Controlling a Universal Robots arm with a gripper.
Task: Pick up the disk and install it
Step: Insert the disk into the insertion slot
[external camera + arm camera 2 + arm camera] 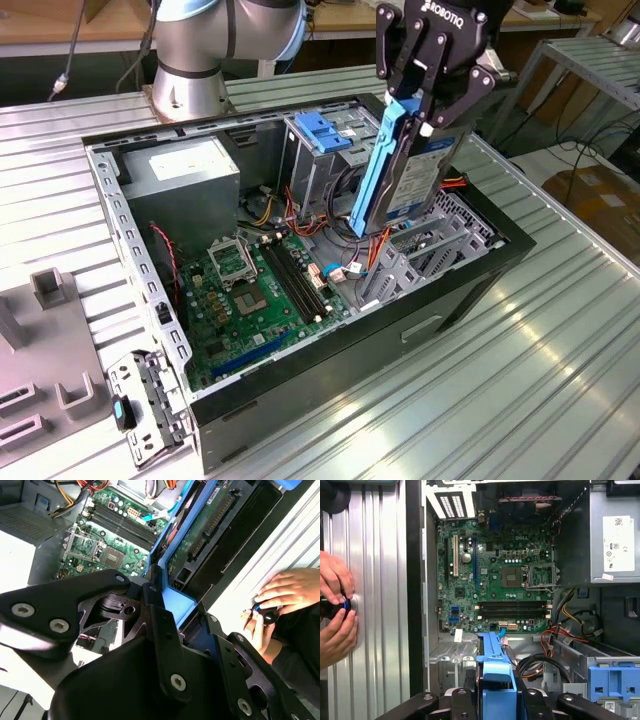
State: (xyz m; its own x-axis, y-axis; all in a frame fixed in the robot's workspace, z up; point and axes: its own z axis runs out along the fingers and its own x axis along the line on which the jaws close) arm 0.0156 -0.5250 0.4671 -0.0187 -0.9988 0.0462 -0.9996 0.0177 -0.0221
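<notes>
My gripper [428, 108] is shut on the disk [405, 175], a flat dark drive with blue plastic edging and a white-and-blue label. The disk hangs on edge, nearly upright, over the exterior view's right side of the open computer case [128, 240], its lower end close to the bay and cables there. In the second wrist view the disk [202, 527] shows its green circuit side and blue edging, running away from the gripper [167, 622]. In the first wrist view the disk's blue edge [492, 662] rises from between the fingers [465, 705] over the case.
Inside the case lie the green motherboard [250, 290], a grey power-supply box [190, 175] and a metal drive cage with a blue handle [322, 135]. Red and orange cables [345, 265] run beneath the disk. A person's hands [335, 610] hold a small knob beside the case. Grey fixtures [50, 340] stand at the exterior view's left.
</notes>
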